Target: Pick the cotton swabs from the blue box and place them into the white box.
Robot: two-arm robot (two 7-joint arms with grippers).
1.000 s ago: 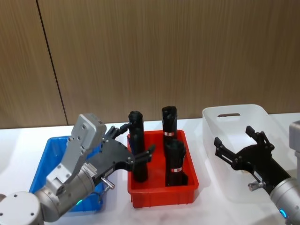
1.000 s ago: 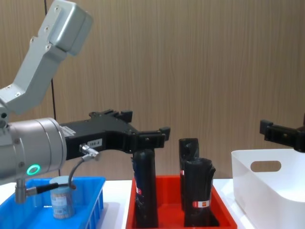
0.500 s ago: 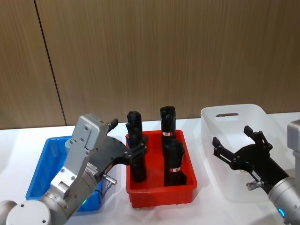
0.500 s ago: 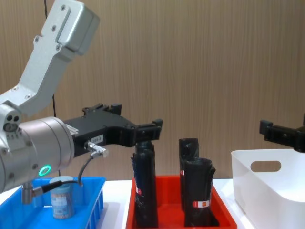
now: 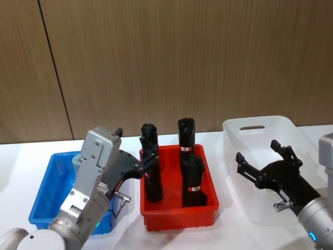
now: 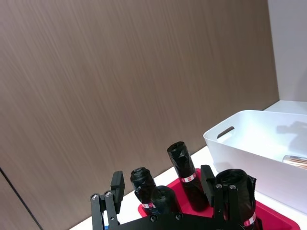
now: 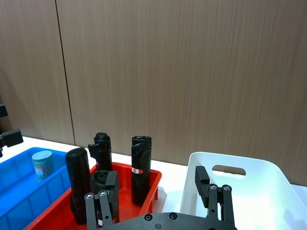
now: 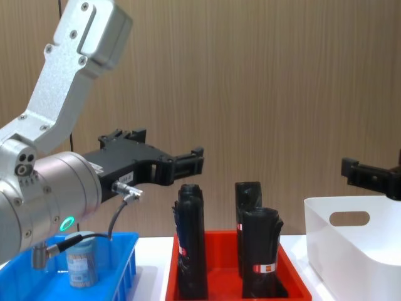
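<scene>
A cotton swab jar (image 8: 81, 266), clear with a pale lid, stands upright in the blue box (image 8: 122, 257); the right wrist view shows the jar (image 7: 42, 164) too. My left gripper (image 5: 136, 146) hangs open and empty above the blue box's (image 5: 49, 182) right side, its fingertips reaching toward the red bin. In the chest view the left gripper (image 8: 169, 150) is well above the jar. My right gripper (image 5: 258, 151) hovers open and empty over the white box (image 5: 260, 124). A pale item (image 6: 295, 160) lies inside the white box (image 6: 230, 143).
A red bin (image 5: 179, 208) stands between the two boxes and holds four tall black wrapped rolls (image 5: 192, 179). A wooden wall runs close behind the white table. A strip of bare table lies in front of the bins.
My left gripper has risen and pulled back leftward, away from the black rolls and toward the blue box. The right arm has barely moved.
</scene>
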